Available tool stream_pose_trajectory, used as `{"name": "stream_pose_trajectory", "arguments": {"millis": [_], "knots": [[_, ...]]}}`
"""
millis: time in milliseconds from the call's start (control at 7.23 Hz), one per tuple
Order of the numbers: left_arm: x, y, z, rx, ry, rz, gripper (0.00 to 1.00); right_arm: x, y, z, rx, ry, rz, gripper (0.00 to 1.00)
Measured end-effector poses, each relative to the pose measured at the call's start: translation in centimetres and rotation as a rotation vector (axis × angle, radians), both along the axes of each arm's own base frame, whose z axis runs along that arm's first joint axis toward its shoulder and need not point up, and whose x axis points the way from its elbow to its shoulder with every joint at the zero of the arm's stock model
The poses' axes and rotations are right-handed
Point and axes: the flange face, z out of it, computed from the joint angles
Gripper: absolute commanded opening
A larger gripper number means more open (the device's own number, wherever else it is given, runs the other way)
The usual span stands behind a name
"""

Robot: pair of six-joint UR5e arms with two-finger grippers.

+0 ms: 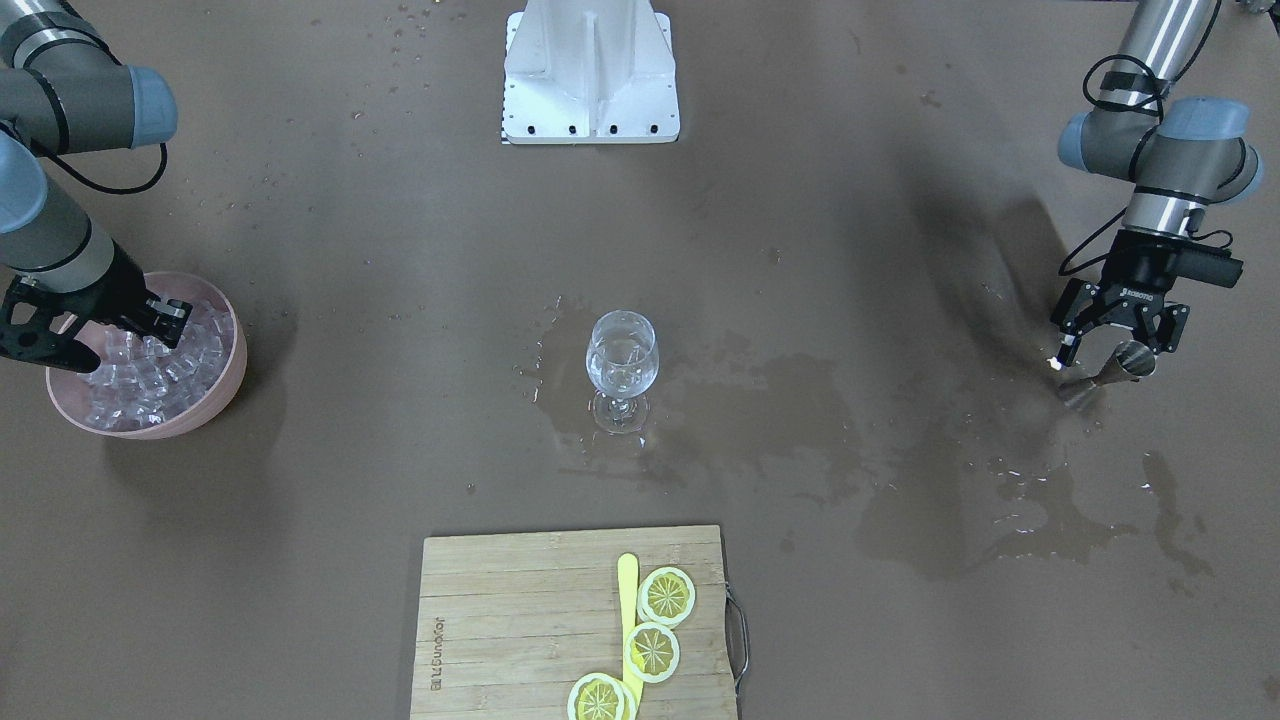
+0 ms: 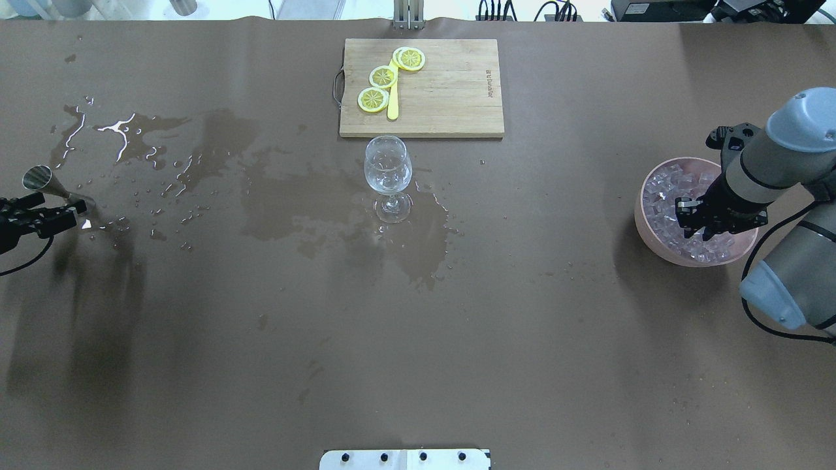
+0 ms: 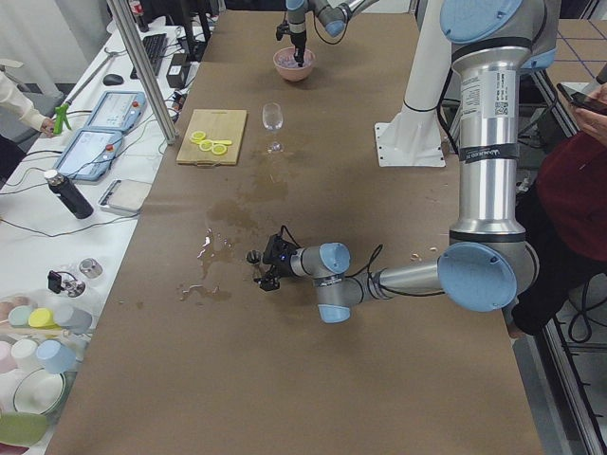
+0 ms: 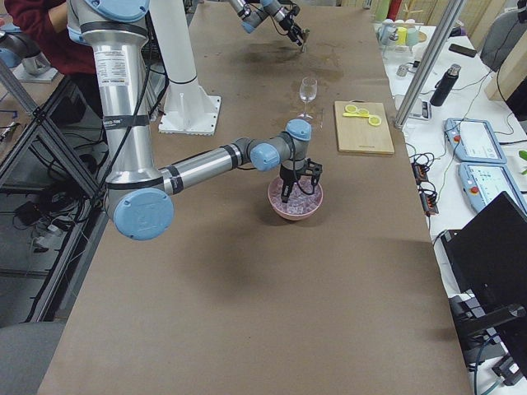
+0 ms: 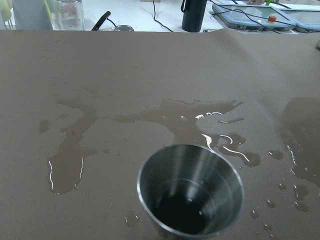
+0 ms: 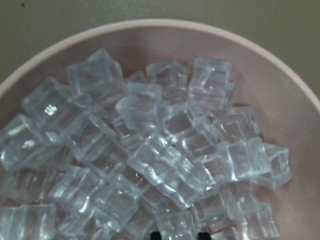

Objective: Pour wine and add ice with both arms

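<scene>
The wine glass (image 1: 622,360) stands upright mid-table (image 2: 388,166); a little clear wine in its bowl is barely visible. The ice (image 6: 150,160) is a heap of clear cubes in a pink bowl (image 1: 235,370), at the right in the overhead view (image 2: 641,215). My right gripper (image 2: 692,225) hangs inside the bowl just above the cubes, open a little and holding nothing (image 6: 178,235). My left gripper (image 1: 1112,345) is open beside a steel jigger (image 1: 1110,375) standing on the wet table. In the left wrist view the jigger (image 5: 190,190) is almost empty.
A wooden cutting board (image 2: 450,91) with lemon slices (image 2: 383,76) and a yellow knife lies beyond the glass. Puddles (image 2: 130,127) spread from the jigger to around the glass foot. The white base block (image 1: 590,70) sits at the robot's edge.
</scene>
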Motion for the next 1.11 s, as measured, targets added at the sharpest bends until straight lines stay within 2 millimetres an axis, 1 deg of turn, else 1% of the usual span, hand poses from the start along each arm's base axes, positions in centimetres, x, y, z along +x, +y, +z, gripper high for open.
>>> {"name": "stream_pose_trajectory", "arguments": {"millis": [138, 415, 829, 1106], "knots": [[0.0, -0.1, 0.0, 0.008, -0.002, -0.018, 0.96, 0.4, -0.2, -0.3, 0.002, -0.003, 0.008, 0.33], [0.3, -0.1, 0.1, 0.025, -0.004, -0.047, 0.90, 1.5, -0.5, -1.0, 0.010, -0.010, 0.028, 0.33], [1.1, -0.3, 0.4, 0.035, -0.010, -0.063, 0.73, 3.3, -1.1, -2.2, 0.029, -0.024, 0.057, 0.34], [1.2, -0.3, 0.3, 0.037, -0.009, -0.064, 0.66, 4.0, -1.6, -2.9, 0.049, -0.028, 0.054, 0.34]]}}
